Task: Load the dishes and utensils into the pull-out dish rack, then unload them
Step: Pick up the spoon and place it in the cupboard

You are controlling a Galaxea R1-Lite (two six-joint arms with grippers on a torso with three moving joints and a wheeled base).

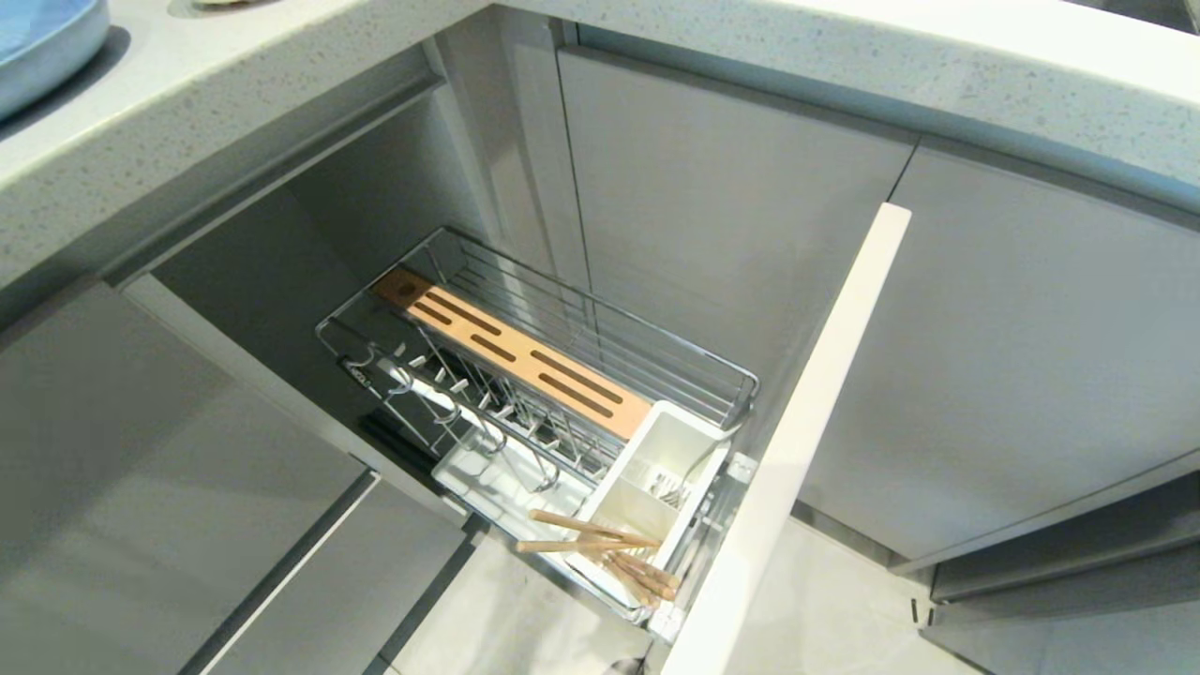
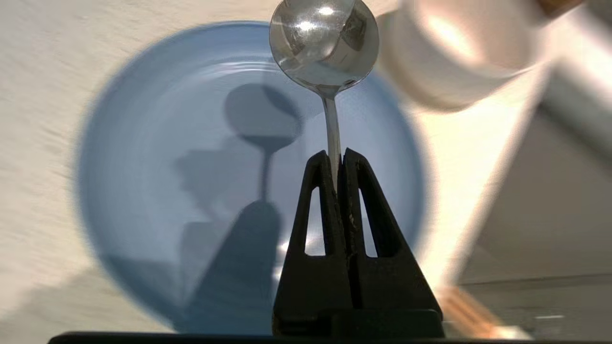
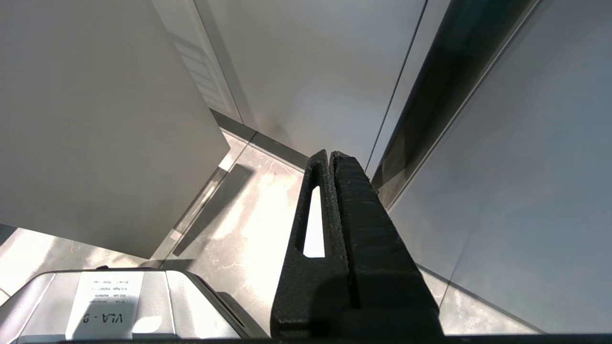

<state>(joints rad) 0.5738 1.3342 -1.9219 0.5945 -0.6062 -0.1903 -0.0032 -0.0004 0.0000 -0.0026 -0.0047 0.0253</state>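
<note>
With the blue plate on the table at upper left, the left end effector is clamped on the spoon handle, long axis straight ahead, the rack's white caddy lower centre holding chopsticks; the right end effector hangs closed, empty.

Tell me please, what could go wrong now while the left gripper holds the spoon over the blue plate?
1. The left gripper pinches only the thin handle of the spoon; it could swivel or slip and drop onto the blue plate.
2. The white bowl sits very near the spoon's head, so a sideways swing might knock it.
3. The chopsticks lie slanted across the caddy, which may block the spoon's way in.
</note>
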